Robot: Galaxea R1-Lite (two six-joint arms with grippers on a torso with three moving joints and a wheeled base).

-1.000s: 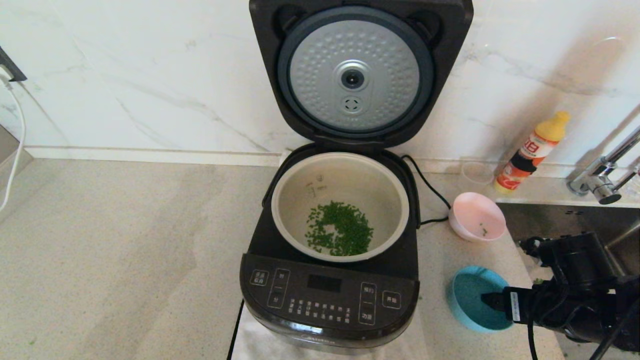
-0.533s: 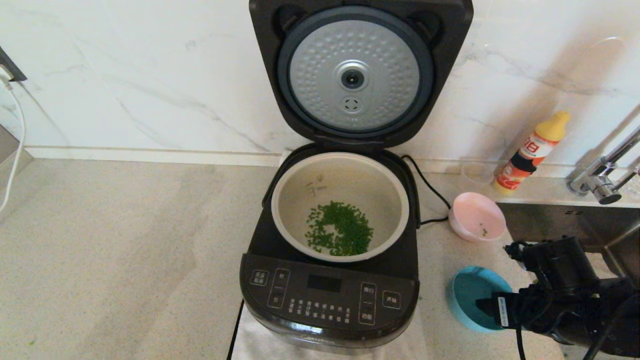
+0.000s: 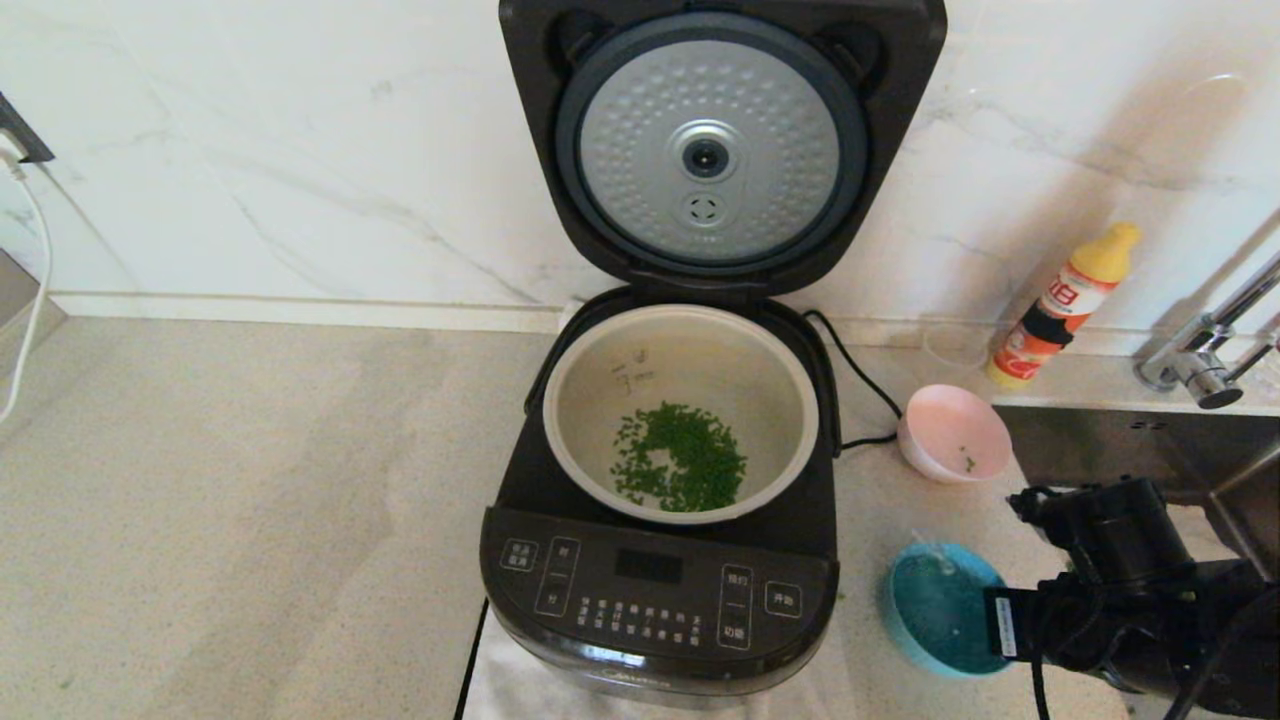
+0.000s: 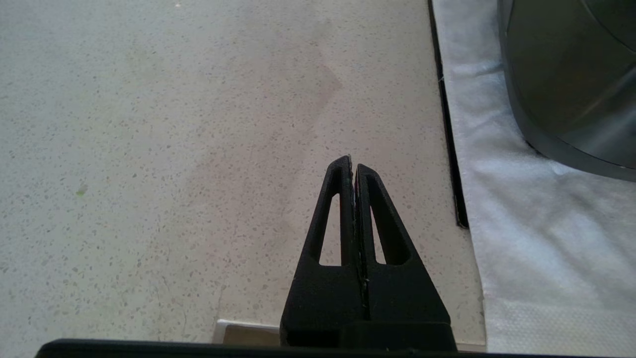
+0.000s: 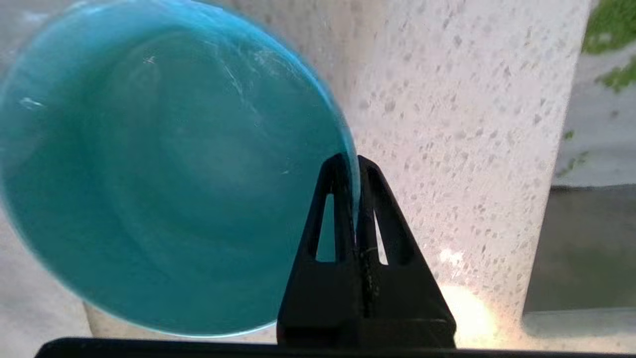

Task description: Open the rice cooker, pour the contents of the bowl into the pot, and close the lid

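The black rice cooker (image 3: 655, 600) stands in the middle with its lid (image 3: 710, 150) raised upright, silver dimpled underside facing me. The cream pot (image 3: 600, 350) holds a heap of green bits (image 3: 680, 458). Right of the cooker, the pink bowl (image 3: 940, 420) rests on the counter with only a few green bits in it. My right gripper (image 5: 350, 161) is shut on the rim of a teal bowl (image 3: 935, 610), at the cooker's front right. My left gripper (image 4: 352, 161) is shut and empty over bare counter, left of the cooker's base (image 4: 571, 74).
The cooker sits on a white mat (image 4: 521, 223). Its black cord (image 3: 860, 380) runs behind the pink bowl. An orange bottle (image 3: 1060, 305) and a clear cup (image 3: 955, 345) stand by the wall. The sink (image 3: 1120, 440) and faucet (image 3: 1200, 365) are at the right.
My right arm has drawn a little left and nearer, and the teal bowl it holds has shifted slightly left and toward the front edge. The cooker and pink bowl have not moved.
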